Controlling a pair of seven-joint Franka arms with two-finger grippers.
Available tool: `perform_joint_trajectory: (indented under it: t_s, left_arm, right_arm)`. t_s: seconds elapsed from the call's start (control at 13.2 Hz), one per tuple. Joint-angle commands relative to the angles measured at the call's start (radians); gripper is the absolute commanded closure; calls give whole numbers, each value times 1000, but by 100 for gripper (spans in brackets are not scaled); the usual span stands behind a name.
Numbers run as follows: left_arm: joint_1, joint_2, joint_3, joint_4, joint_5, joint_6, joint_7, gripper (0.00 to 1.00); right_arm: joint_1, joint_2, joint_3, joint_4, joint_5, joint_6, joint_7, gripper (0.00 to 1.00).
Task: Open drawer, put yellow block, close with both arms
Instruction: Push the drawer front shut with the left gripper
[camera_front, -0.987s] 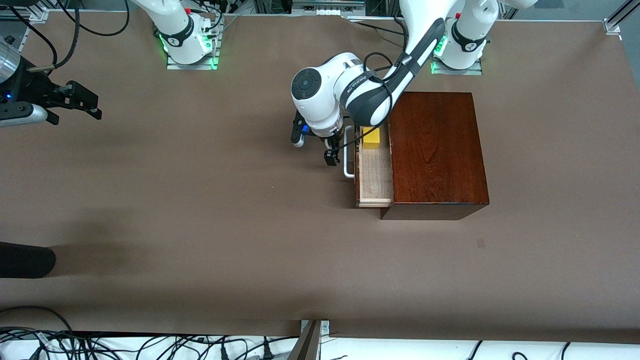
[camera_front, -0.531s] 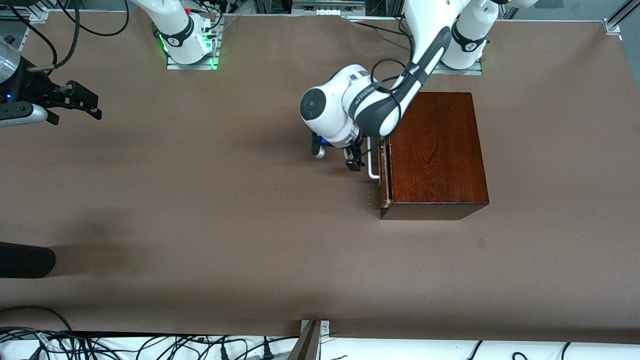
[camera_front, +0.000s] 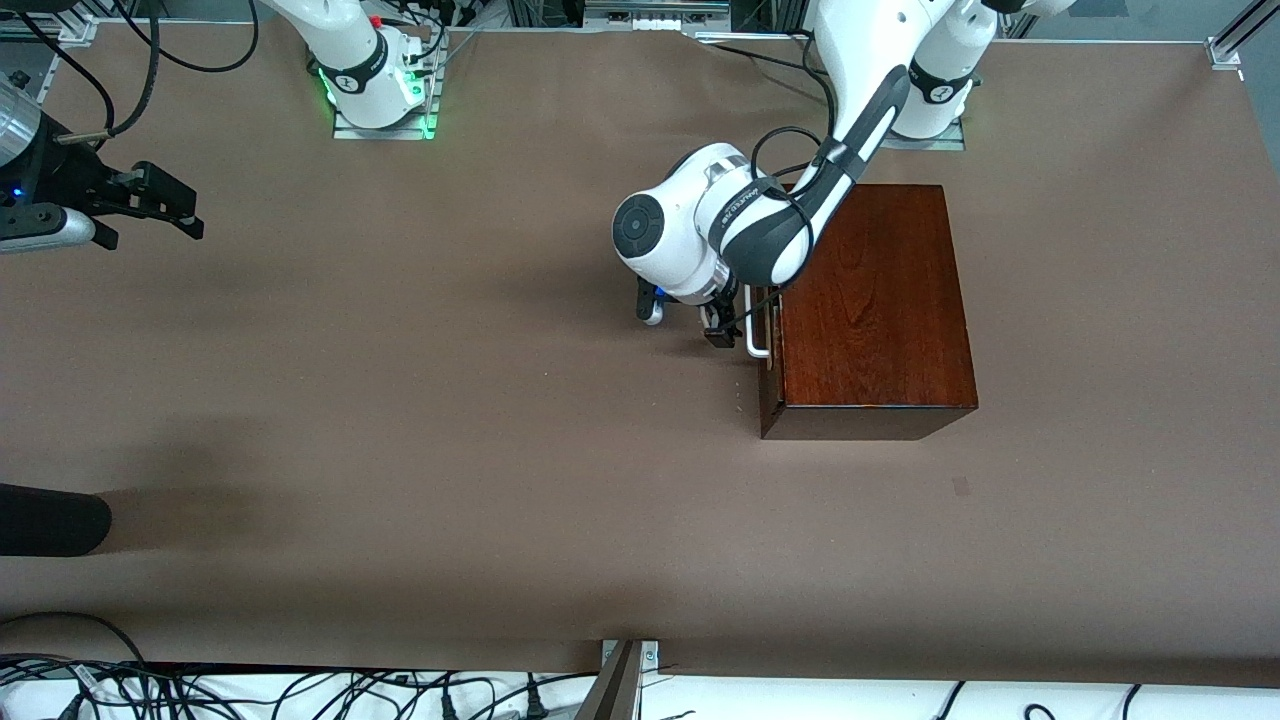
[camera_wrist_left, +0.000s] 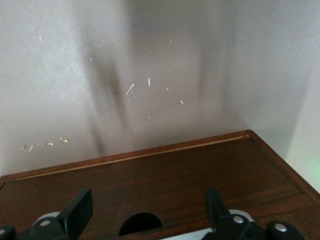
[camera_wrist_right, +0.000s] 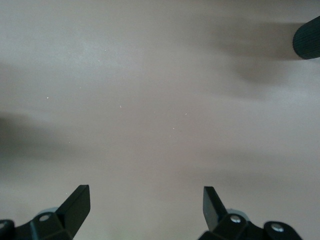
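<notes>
Table (camera_front: 400, 420): brown, bearing the mahogany box (camera_front: 870, 300).
Drawer (camera_front: 771, 330): pushed in (white handle (camera_front: 757, 335) showing).
Left gripper (camera_front: 722, 325): fingers spread, at the handle.
Right gripper (camera_front: 150, 205): released, waiting over the table's right-arm end.
Yellow block: hidden from sight.

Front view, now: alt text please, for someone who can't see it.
The left gripper is at the white handle of the drawer, which sits shut or nearly shut in the dark wooden box. The right gripper, open, waits over bare brown table at the right arm's end. No yellow block is visible.
</notes>
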Motion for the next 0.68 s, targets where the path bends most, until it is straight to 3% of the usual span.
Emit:
perform_joint_trajectory:
  t_s: [0.0, 0.3, 0.61]
  left_arm:
    - [19, -21, -1, -2, 16, -19, 21, 0]
    - [34, -115, 1, 17, -82, -19, -117, 0]
    - [148, -241, 1, 46, -154, -74, -249, 0]
  right_arm:
    - [0, -1, 1, 17, 17, -17, -5, 0]
    - [0, -1, 1, 17, 11, -17, -7, 0]
    - [0, 1, 3, 17, 11, -16, -5, 0]
